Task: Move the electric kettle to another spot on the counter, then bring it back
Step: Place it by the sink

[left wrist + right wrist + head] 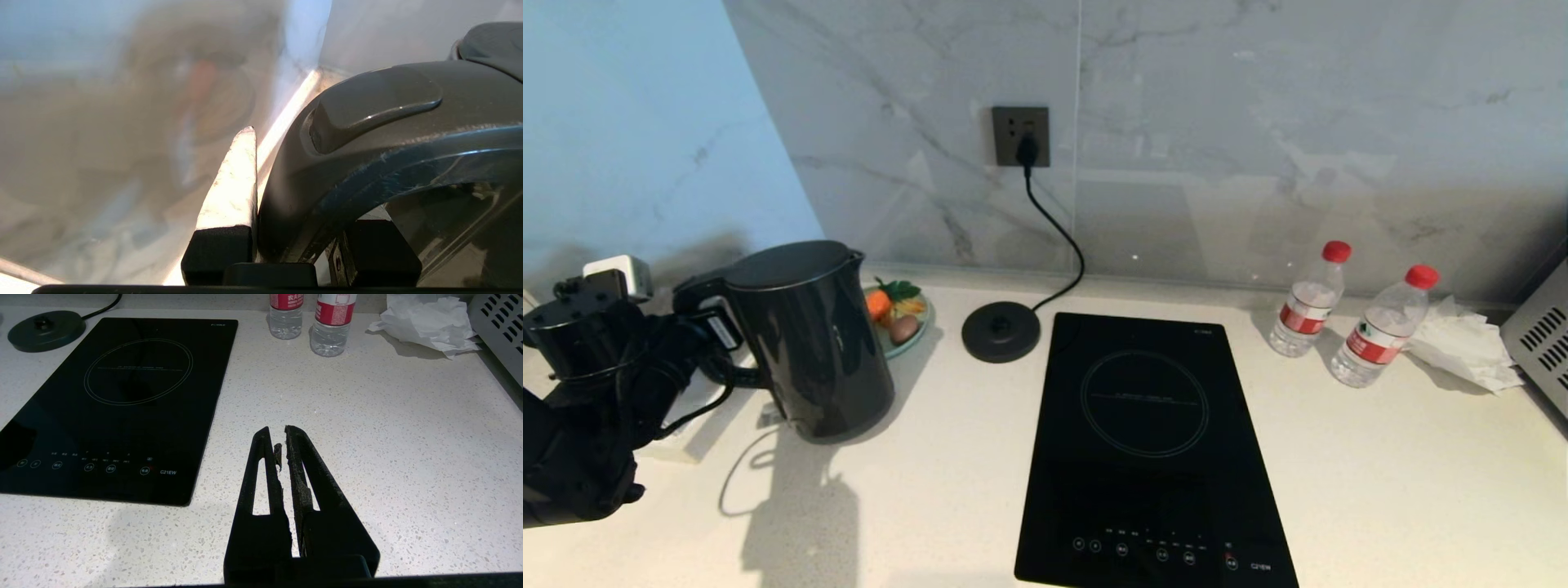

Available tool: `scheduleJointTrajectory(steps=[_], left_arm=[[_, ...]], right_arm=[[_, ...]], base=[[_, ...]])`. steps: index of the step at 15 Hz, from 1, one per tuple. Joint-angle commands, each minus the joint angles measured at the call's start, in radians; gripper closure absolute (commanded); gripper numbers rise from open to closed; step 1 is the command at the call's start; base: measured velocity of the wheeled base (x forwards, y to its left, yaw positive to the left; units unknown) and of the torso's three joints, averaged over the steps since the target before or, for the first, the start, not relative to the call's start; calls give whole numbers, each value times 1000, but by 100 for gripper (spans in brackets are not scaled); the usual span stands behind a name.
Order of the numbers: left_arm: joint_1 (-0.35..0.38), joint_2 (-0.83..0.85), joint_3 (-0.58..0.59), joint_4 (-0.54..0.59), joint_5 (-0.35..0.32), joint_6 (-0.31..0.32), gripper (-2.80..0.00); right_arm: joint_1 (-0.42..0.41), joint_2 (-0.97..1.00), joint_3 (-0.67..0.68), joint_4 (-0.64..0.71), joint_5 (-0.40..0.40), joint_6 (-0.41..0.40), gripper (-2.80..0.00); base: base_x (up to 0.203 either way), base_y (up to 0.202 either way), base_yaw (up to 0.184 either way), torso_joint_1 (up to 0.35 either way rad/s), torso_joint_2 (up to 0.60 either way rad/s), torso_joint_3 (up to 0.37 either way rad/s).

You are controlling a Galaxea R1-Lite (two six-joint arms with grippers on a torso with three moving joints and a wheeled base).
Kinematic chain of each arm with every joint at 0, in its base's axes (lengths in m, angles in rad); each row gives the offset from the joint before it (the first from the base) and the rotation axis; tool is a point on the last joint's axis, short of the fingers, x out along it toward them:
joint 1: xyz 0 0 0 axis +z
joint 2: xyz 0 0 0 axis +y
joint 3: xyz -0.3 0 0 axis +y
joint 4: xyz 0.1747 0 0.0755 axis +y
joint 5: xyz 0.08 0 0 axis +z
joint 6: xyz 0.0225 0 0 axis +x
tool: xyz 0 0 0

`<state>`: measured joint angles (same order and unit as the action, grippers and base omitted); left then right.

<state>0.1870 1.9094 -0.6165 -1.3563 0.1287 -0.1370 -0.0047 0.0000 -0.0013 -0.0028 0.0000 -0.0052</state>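
Speckled counter (1339,457): left gripper (715,327) clamps the electric kettle (809,343) handle; kettle could swing, striking the fruit dish (903,322) just behind. Right gripper (282,445) closed, empty.

Glossy black electric kettle (813,343), speckled off-white counter (1380,474), red-capped bottles (1308,300), grey-veined marble wall (1217,122)

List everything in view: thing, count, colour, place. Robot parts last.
electric kettle: 1, glossy black, counter's left side, off its base
base disc: 1, black, corded to wall socket
induction hob: 1, black glass, counter centre
water bottles: 2, clear with red caps, right rear
crumpled tissue: 1, white, right of bottles
plate of toy food: 1, green, behind kettle
grey vented appliance: 1, far right
counter: 1, off-white speckled
left end effector: 1, black, clamped on kettle handle
right end effector: 1, black, shut, above bare counter
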Motion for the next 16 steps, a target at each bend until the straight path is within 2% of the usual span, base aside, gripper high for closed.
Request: scheduleJointTrajectory(steps=[1,7,10,13,16], left_arm=[[11,9,40,-49,-26,3,0],[56,65,54,-119,-37,15,0],[64,119,55,-168,-37,47,0],[67,141,89,-174,-41,71,0],[92,121,91,-174,-76,70,0]], right_arm=[[0,0,0,0,0,1,0],[0,0,1,0,0,1,0],[0,0,0,0,0,0,0],[0,0,0,0,0,0,0],[0,0,0,0,0,1,0]], base=[[0,0,0,0,0,0],[0,0,0,0,0,0],[0,0,0,0,0,0],[0,0,0,0,0,0],[0,0,0,0,0,0]])
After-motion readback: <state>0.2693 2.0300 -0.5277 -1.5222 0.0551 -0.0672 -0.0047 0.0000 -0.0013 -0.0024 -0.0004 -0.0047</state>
